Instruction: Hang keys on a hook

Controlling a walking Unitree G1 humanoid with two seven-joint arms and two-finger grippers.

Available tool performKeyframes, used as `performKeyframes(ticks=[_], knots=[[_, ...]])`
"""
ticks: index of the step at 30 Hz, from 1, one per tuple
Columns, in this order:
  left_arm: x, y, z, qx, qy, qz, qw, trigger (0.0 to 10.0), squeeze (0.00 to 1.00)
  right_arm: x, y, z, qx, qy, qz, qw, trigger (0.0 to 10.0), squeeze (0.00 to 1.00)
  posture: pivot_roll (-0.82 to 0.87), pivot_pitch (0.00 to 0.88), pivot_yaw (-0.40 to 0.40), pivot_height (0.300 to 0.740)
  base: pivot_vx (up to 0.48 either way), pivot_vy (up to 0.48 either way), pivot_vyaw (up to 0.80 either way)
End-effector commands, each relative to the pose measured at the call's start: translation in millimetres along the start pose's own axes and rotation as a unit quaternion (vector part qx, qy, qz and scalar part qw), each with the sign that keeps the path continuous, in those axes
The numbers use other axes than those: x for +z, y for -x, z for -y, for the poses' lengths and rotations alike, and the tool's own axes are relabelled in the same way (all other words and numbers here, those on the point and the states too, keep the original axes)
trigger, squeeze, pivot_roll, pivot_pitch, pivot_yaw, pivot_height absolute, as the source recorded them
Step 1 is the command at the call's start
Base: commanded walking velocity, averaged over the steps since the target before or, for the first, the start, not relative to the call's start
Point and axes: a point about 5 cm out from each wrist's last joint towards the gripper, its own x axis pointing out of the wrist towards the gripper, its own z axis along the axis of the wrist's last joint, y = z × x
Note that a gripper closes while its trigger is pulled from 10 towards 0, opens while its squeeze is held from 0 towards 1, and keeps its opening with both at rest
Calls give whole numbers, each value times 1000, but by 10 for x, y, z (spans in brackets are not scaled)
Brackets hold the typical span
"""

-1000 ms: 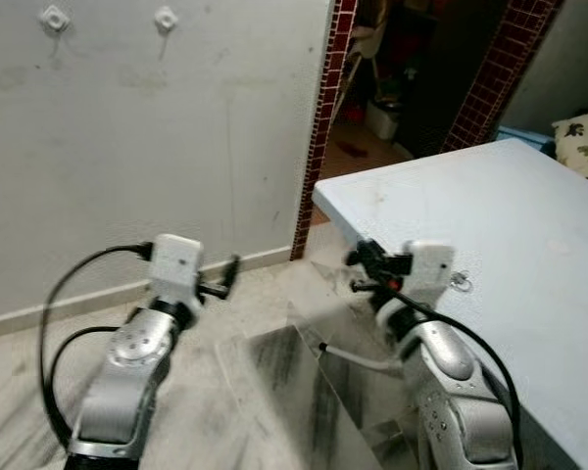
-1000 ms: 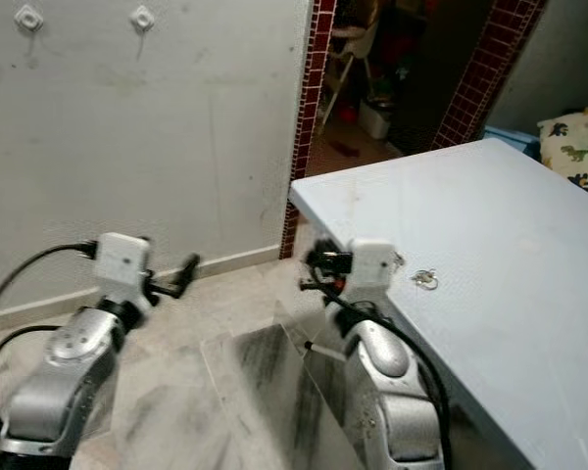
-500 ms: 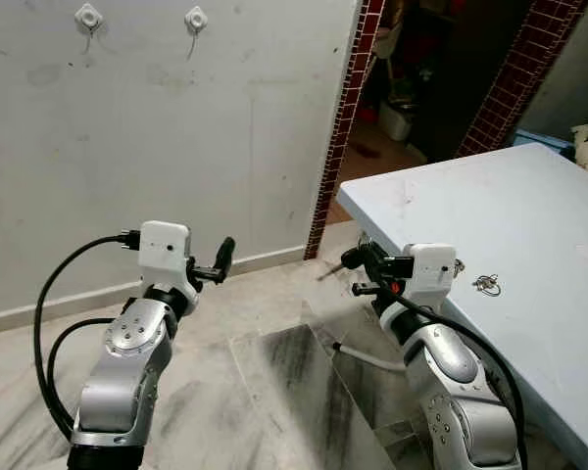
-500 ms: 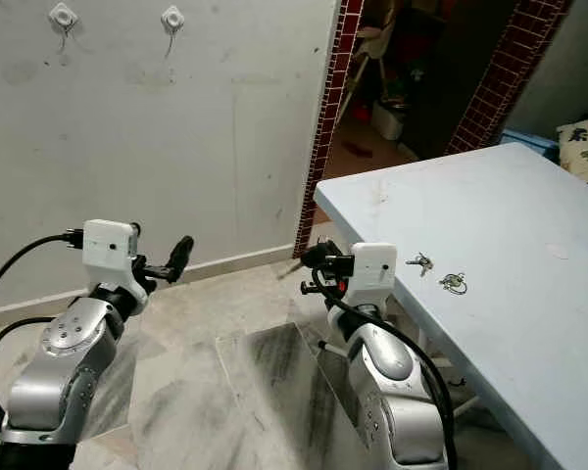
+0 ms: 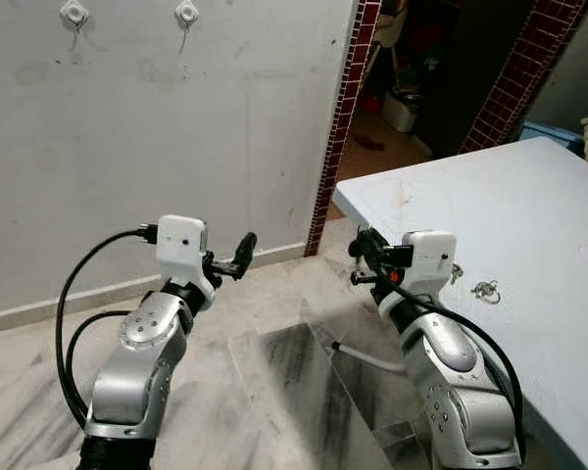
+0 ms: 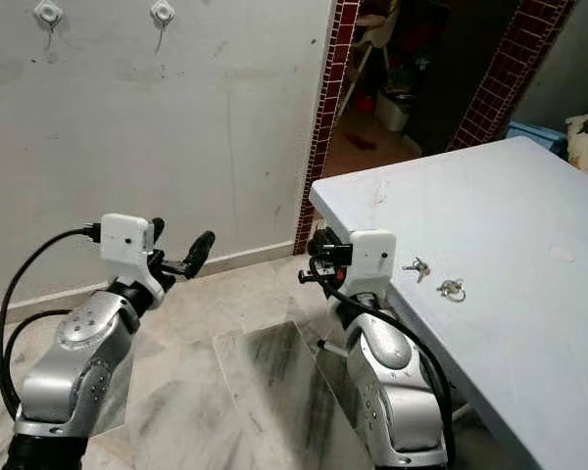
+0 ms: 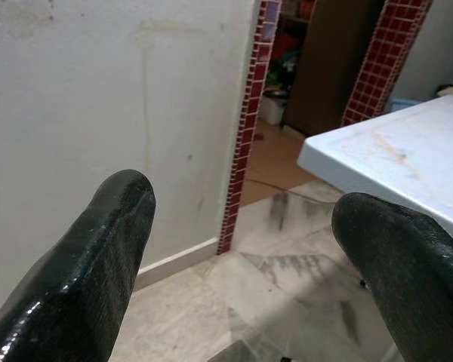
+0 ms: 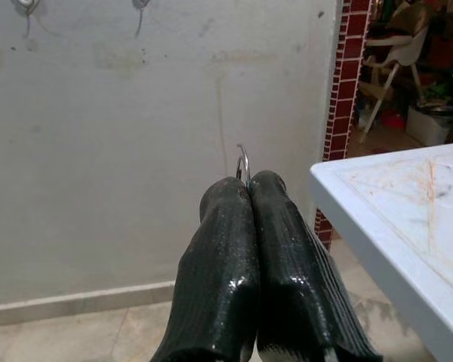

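2 hooks (image 5: 186,14) sit high on the wall, up and left of the right gripper (image 8: 245,181), pinched shut on what looks like a key ring (image 8: 243,164).

A pale blue desk (image 5: 529,225) is standing beside a red-tiled doorway (image 5: 345,117), with marble floor (image 5: 274,372) lying below.
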Motion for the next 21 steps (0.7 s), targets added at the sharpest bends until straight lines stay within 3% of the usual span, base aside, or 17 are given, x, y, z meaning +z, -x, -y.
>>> performKeyframes(ticks=[1,12,21], knots=[[4,-17,-2,-5,-1,0,1000,10000,0,22,-24,4,3,5,4,1000,10000,0,102,0,-108,740,326,0,644],[-17,-67,84,-19,4,3,1000,10000,0,38,-71,-43,15,9,16,1000,10000,0,104,0,-103,740,361,0,670],[-19,-71,12,-17,-2,-3,1000,10000,0,57,-44,-11,-3,7,26,1000,10000,0,114,0,-88,740,407,0,0]])
